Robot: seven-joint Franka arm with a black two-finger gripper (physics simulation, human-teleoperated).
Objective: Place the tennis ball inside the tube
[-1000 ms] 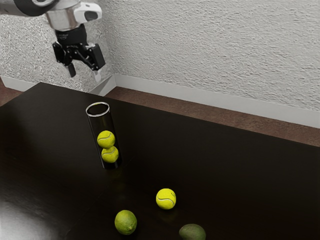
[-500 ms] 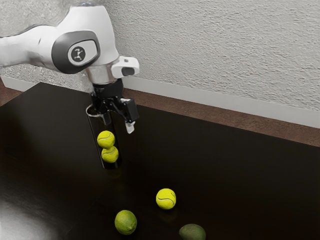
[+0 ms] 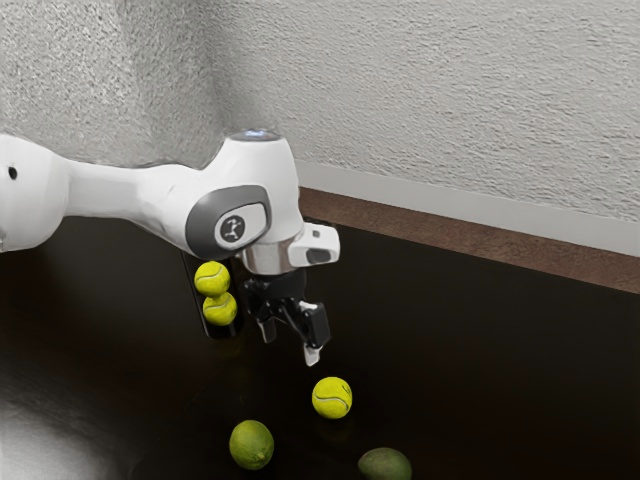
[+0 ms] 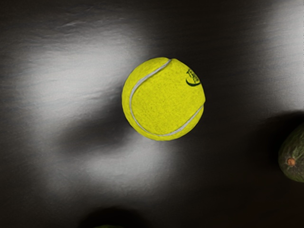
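Gripper (image 3: 289, 348) hangs over the black table (image 3: 500, 380) with its 2 fingers spread open. The loose tennis ball (image 3: 332, 398) sits on the table, at the exterior view's right of the tube (image 3: 224, 333), which holds 2 balls (image 3: 212, 279). A lime (image 3: 252, 445) and an avocado (image 3: 385, 464) lie at the near side.

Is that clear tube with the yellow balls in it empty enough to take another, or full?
Cannot tell: two balls are stacked inside the tube, but the arm hides its top.
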